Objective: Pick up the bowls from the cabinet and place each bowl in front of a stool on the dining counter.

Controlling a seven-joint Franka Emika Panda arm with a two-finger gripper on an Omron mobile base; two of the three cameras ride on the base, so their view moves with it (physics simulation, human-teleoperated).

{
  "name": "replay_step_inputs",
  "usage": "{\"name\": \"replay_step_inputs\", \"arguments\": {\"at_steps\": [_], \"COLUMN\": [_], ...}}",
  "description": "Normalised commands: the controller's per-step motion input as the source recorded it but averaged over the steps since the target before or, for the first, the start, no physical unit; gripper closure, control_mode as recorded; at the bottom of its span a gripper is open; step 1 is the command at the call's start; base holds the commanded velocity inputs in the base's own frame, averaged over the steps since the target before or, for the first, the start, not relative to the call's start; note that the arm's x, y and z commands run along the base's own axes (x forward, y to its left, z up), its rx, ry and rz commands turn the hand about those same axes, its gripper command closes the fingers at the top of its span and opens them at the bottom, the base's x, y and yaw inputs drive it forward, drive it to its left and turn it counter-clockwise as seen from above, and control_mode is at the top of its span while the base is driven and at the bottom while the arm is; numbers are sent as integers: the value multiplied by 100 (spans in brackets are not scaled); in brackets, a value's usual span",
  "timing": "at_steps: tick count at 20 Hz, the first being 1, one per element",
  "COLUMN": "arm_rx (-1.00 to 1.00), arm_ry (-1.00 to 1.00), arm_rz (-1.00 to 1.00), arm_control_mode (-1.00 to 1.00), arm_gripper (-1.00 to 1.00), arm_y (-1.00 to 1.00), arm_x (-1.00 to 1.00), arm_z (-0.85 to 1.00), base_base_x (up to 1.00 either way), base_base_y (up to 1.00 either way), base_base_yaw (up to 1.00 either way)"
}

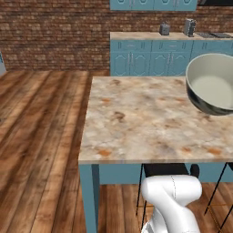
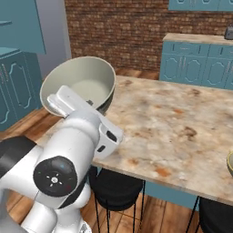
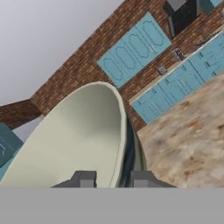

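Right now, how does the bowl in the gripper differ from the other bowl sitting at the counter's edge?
The held bowl is cream inside and dark outside; the other bowl looks tan-yellow, though the frame cuts most of it off. The held bowl hangs tilted in the air, its rim pinched by the gripper; the other bowl rests on the dining counter. Both have rounded rims.
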Motion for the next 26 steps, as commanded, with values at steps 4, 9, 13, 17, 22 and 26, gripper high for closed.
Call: {"name": "replay_step_inputs", "arguments": {"at_steps": [4,9,13,17,22,26], "arm_rx": [0,0,0,0,6,10], "arm_ry": [1,7,27,24,7,2], "arm_rz": [3,-1,-4,0,0,0], "arm_control_mode": [-100,-100,-100,-100,-100,-100], "arm_gripper": [100,100,100,100,100,100], "arm_y": [-3,0,-2,-24,-31,-25], "arm_x": [22,25,34,35,14,6], "arm_z": [-26,-34,-24,-42,-42,-38], "base_base_x": [0,0,0,0,0,0], "base_base_y": [0,0,0,0,0,0], "base_base_yaw": [0,0,0,0,0,0]}}
